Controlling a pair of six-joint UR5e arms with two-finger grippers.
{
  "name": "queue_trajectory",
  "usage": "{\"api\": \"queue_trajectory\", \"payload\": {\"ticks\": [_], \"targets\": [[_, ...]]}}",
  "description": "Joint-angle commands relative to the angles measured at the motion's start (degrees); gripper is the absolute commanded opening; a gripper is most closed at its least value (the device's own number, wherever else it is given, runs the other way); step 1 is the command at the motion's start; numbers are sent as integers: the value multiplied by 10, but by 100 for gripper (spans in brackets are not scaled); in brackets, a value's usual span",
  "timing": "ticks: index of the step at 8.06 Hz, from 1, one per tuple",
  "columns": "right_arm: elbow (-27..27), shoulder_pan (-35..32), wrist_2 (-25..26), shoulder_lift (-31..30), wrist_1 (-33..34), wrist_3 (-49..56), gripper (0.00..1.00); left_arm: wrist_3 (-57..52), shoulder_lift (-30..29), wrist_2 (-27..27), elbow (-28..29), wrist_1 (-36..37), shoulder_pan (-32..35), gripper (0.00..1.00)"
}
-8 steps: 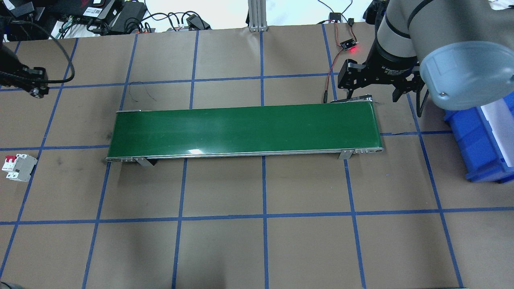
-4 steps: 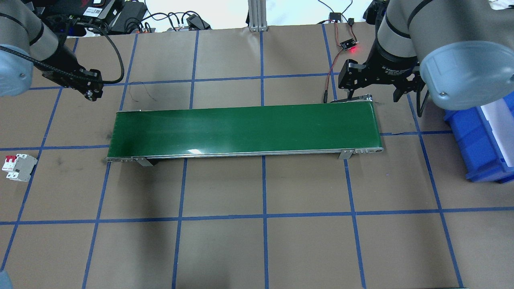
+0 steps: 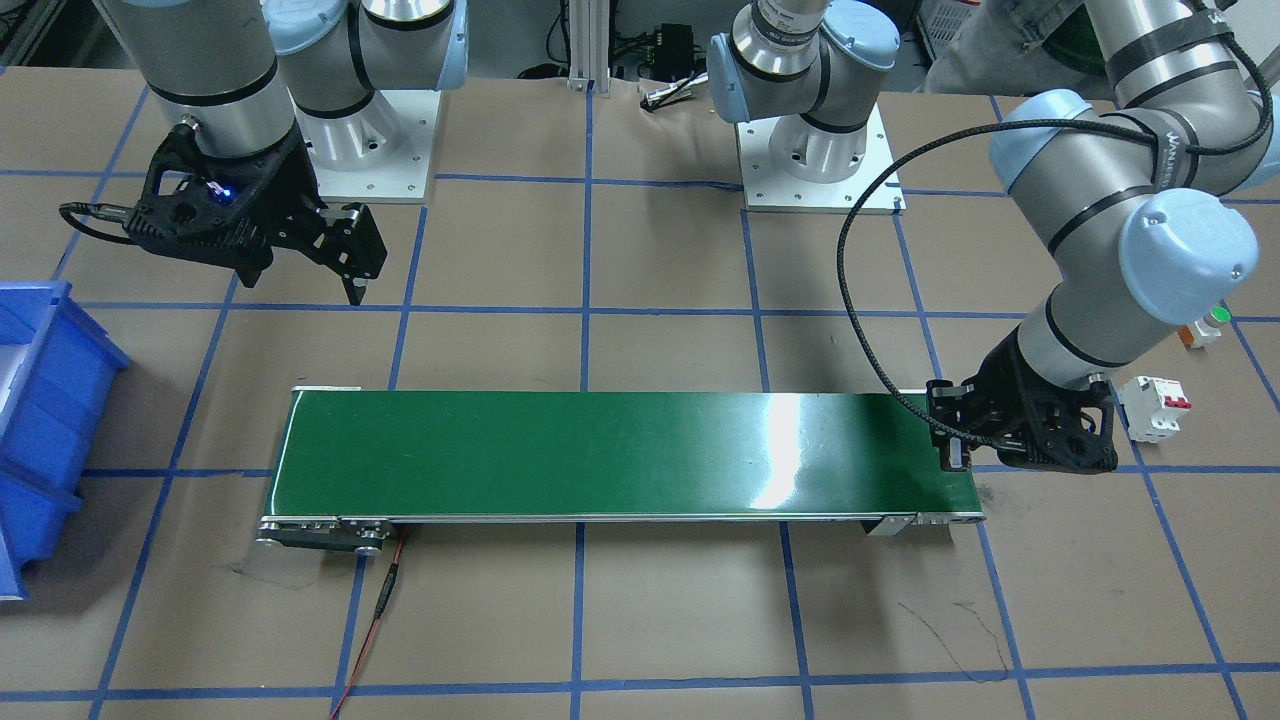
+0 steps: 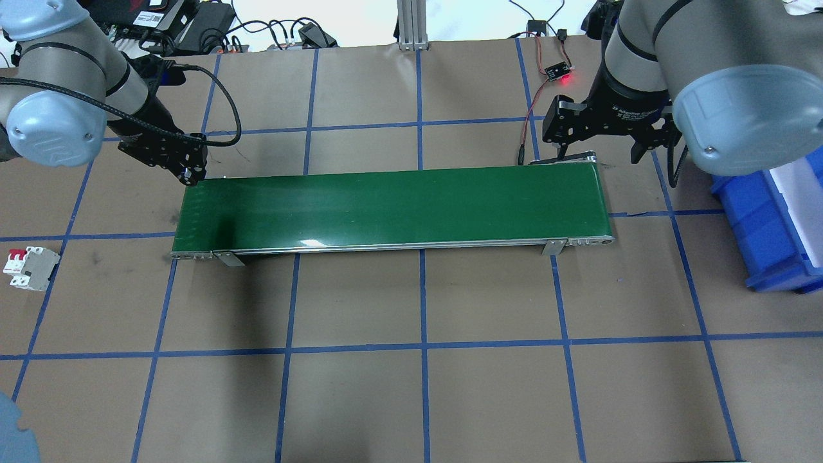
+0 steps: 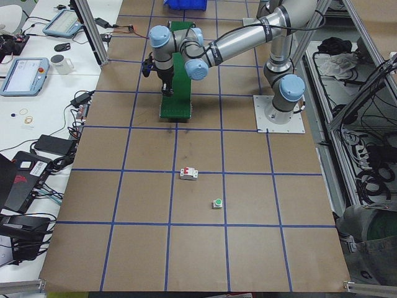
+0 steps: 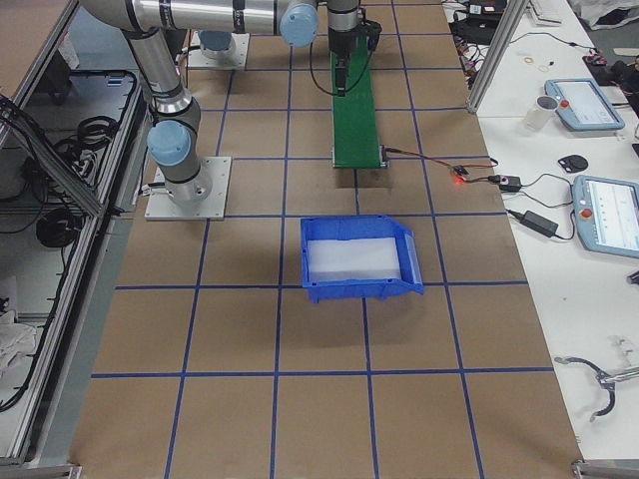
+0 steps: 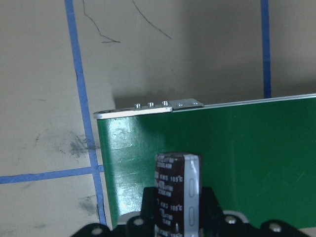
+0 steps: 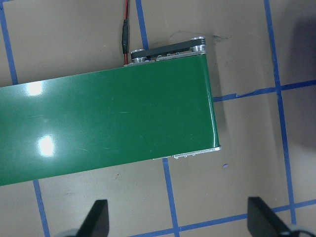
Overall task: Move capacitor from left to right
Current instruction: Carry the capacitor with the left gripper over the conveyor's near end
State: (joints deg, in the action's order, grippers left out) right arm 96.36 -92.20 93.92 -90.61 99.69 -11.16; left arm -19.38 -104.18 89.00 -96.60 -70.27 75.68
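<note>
The capacitor (image 7: pixel 176 177), a small black cylinder with a grey stripe, stands upright between the fingers of my left gripper (image 7: pixel 177 210). The left gripper (image 4: pixel 191 172) is shut on it and hangs over the far left end of the green conveyor belt (image 4: pixel 392 206). In the front view it (image 3: pixel 955 455) is at the belt's right end. My right gripper (image 4: pixel 601 153) is open and empty, hovering behind the belt's right end. Its two fingers (image 8: pixel 98 217) show wide apart in the right wrist view, over the table in front of the belt (image 8: pixel 108 128).
A white breaker with red switches (image 4: pixel 29 268) lies on the table at the far left. An orange-white button with a green cap (image 3: pixel 1205 325) stands in front of it, to the left. A blue bin (image 4: pixel 768 225) sits right of the belt. A red-lit sensor board (image 4: pixel 558 72) and its wires lie behind the belt's right end.
My left arm has swung right and forward, from the table's far left edge to the belt's left end. The right arm has stayed still.
</note>
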Motion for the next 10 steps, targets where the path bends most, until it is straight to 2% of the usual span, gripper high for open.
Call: {"api": "queue_trajectory", "payload": {"ticks": [1, 10], "targets": [[0, 0, 0, 0, 0, 0, 100, 21, -14, -2, -2, 2, 7, 0], [0, 0, 1, 0, -2, 0, 100, 32, -48, 8, -4, 34, 6, 0]]}}
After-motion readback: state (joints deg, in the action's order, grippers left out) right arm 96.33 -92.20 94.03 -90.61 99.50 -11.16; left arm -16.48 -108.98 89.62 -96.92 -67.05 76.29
